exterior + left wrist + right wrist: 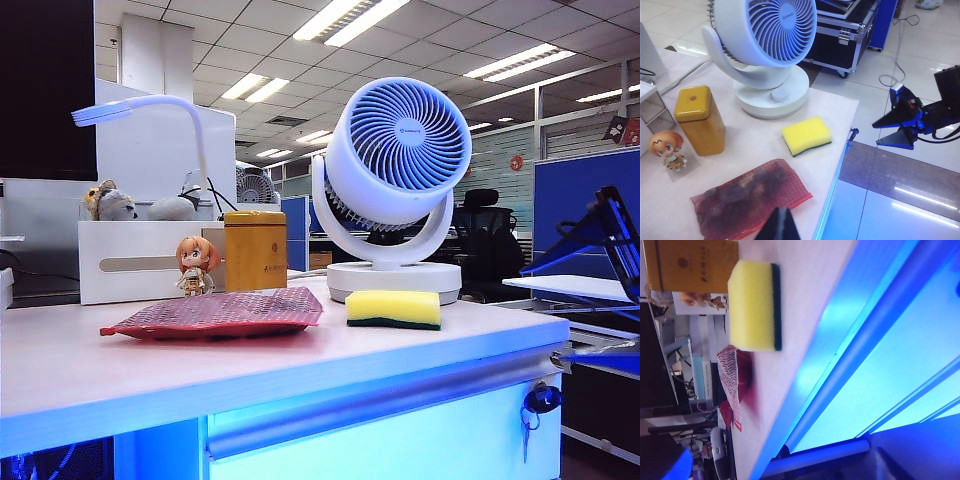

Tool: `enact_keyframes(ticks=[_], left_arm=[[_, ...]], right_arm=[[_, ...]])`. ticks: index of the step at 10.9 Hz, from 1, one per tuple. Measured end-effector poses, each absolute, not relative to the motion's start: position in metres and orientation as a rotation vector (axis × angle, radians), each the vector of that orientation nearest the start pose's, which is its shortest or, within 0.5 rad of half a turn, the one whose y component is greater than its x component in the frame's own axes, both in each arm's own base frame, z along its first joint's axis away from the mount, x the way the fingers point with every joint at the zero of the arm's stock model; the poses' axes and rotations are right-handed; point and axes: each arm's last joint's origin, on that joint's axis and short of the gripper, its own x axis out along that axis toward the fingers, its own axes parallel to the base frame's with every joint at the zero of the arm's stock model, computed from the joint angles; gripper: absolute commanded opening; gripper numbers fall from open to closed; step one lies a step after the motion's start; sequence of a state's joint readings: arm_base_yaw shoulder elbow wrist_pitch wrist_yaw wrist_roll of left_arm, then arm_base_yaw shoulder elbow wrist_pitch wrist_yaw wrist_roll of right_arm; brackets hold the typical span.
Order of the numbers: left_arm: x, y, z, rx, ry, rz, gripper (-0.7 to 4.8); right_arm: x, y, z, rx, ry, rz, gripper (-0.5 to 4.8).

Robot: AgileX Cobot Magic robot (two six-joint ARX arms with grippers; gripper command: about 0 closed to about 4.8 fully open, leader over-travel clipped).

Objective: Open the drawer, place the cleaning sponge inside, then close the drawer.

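The cleaning sponge lies flat on the desk top, yellow foam up, green scouring layer down. In the exterior view its long axis runs left to right, at an angle to the near desk edge, and it sits just in front of the fan base.

The drawer is shut under the desk top. Its bar handle runs horizontally along the front, with the keys hanging at the right end.

Item count on the desk: one sponge, one red mesh pouch, one yellow canister, one figurine, one white fan, one white box.

The surface is a pale desk top, tinted blue along its front edge. The room is an open office with ceiling panel lights and a tiled floor.

The left gripper hangs above the near edge of the pouch; only its dark tip shows, and it is closed. The right gripper is off the right end of the desk, at drawer level, holding nothing; it is wide open.
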State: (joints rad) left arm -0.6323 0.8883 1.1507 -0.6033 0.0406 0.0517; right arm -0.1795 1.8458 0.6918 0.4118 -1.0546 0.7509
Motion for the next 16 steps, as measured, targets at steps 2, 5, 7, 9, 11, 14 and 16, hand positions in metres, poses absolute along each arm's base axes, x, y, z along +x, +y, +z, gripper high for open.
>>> enact_keyframes(ticks=[2, 5, 7, 9, 11, 14, 16], left_arm=[[0.133, -0.099, 0.398, 0.151, 0.315, -0.675, -0.05], [0.133, -0.099, 0.397, 0.148, 0.317, -0.677, -0.05], [0.133, -0.099, 0.397, 0.148, 0.322, -0.678, -0.05], [0.133, -0.099, 0.397, 0.149, 0.326, -0.678, -0.05], [0.133, -0.099, 0.395, 0.142, 0.35, -0.676, -0.05], [0.132, -0.098, 0.393, 0.141, 0.368, -0.674, -0.05], [0.132, -0.098, 0.393, 0.141, 0.367, -0.674, -0.05]], right_arm=[[0.306, -0.028, 0.102, 1.122, 0.936, 0.571, 4.79], [0.31, -0.013, 0.094, 1.068, 0.949, 0.603, 4.79], [0.313, -0.01, 0.085, 1.082, 0.947, 0.604, 4.79], [0.321, -0.011, 0.073, 1.114, 0.894, 0.611, 4.79], [0.329, -0.003, 0.062, 1.155, 0.832, 0.592, 4.79], [0.343, 0.011, 0.069, 1.121, 0.805, 0.609, 4.79], [0.349, 0.012, 0.066, 1.132, 0.819, 0.555, 4.79]])
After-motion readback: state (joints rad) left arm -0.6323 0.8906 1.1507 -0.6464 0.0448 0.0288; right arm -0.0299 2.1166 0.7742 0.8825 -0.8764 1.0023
